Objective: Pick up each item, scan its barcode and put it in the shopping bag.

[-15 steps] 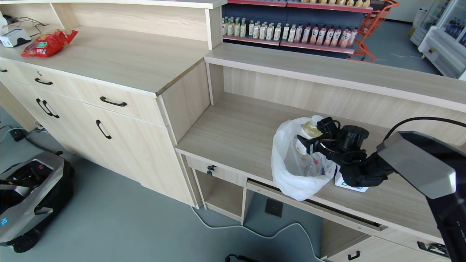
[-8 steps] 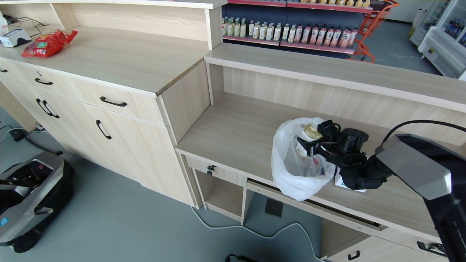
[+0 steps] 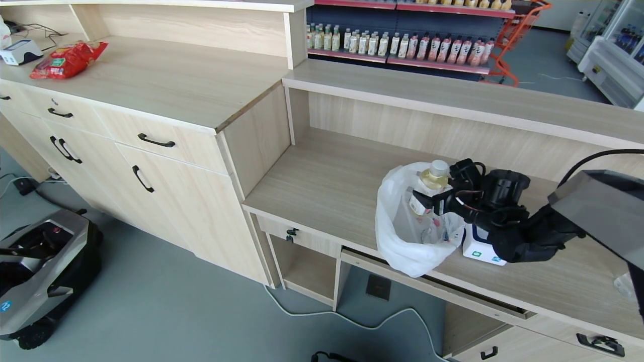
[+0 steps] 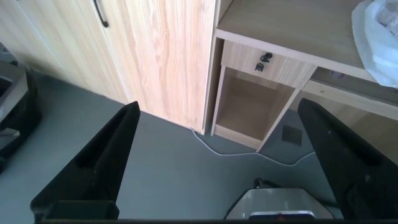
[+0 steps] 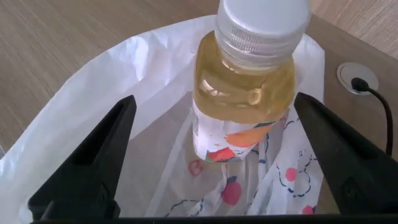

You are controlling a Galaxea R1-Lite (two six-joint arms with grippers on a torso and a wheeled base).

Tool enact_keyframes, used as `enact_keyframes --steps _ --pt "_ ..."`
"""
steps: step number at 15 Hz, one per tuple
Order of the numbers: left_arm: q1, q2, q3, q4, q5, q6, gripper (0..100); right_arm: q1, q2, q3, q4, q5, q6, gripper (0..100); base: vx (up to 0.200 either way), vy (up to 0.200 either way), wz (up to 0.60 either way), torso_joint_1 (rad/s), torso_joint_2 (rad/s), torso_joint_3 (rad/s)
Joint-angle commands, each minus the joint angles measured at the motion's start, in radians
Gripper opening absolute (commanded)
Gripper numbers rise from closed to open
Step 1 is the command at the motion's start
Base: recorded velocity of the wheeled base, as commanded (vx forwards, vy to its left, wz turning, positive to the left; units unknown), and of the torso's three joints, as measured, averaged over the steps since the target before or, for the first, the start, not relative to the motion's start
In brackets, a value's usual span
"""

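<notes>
A white plastic shopping bag (image 3: 402, 236) stands on the lower counter. Upright inside it is a bottle (image 3: 430, 184) of yellowish drink with a white cap, which reads large in the right wrist view (image 5: 245, 93). My right gripper (image 3: 441, 188) hovers at the bag's mouth, open, its fingers (image 5: 93, 168) spread wide to either side of the bottle and not touching it. A red snack bag (image 3: 68, 59) lies on the upper counter at the far left. My left gripper (image 4: 211, 180) hangs open over the floor in front of the cabinets, holding nothing.
A small white box (image 3: 480, 249) sits on the counter right beside the bag. A scanner (image 3: 19, 51) rests by the red snack bag. The counter's back wall (image 3: 427, 130) rises behind the bag. A cable port (image 5: 356, 78) is set into the counter.
My right arm has drawn back slightly to the right, still at the bag's mouth, uncovering more of the white box. The bottle stays upright in the bag.
</notes>
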Motion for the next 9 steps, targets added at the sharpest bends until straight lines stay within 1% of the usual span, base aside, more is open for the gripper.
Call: enact_keyframes --steps 1,2,3,4,5,6,7,8,9 --pt "0.0 0.0 0.0 0.0 0.001 0.0 100 -0.026 -0.426 0.384 0.077 0.001 -0.007 100 0.0 0.0 0.0 0.0 0.0 0.0" --pt "0.0 0.0 0.0 0.0 0.0 0.0 100 -0.04 -0.501 0.438 0.087 0.0 -0.009 100 0.0 0.0 0.0 0.0 0.0 0.0" --pt "0.0 0.0 0.0 0.0 0.0 0.0 100 -0.092 -0.644 0.455 0.15 -0.016 0.005 100 0.0 0.0 0.0 0.0 0.0 0.0" --pt "0.0 0.0 0.0 0.0 0.0 0.0 100 -0.115 -0.69 0.451 0.196 -0.027 0.007 100 0.0 0.0 0.0 0.0 0.0 0.0" --pt "0.0 0.0 0.0 0.0 0.0 0.0 100 -0.197 -0.81 0.444 0.349 -0.04 -0.015 100 0.0 0.0 0.0 0.0 0.0 0.0" --pt "0.0 0.0 0.0 0.0 0.0 0.0 100 -0.259 -0.863 0.445 0.44 -0.051 -0.055 100 0.0 0.0 0.0 0.0 0.0 0.0" --pt "0.0 0.0 0.0 0.0 0.0 0.0 100 -0.322 -0.894 0.441 0.502 -0.085 -0.113 100 0.0 0.0 0.0 0.0 0.0 0.0" --pt "0.0 0.0 0.0 0.0 0.001 0.0 100 -0.371 -0.905 0.431 0.53 -0.131 -0.134 100 0.0 0.0 -0.6 0.002 0.0 0.007" --pt "0.0 0.0 0.0 0.0 0.0 0.0 100 -0.408 -0.917 0.436 0.541 -0.209 -0.134 100 0.0 0.0 -0.6 0.002 -0.01 0.002"
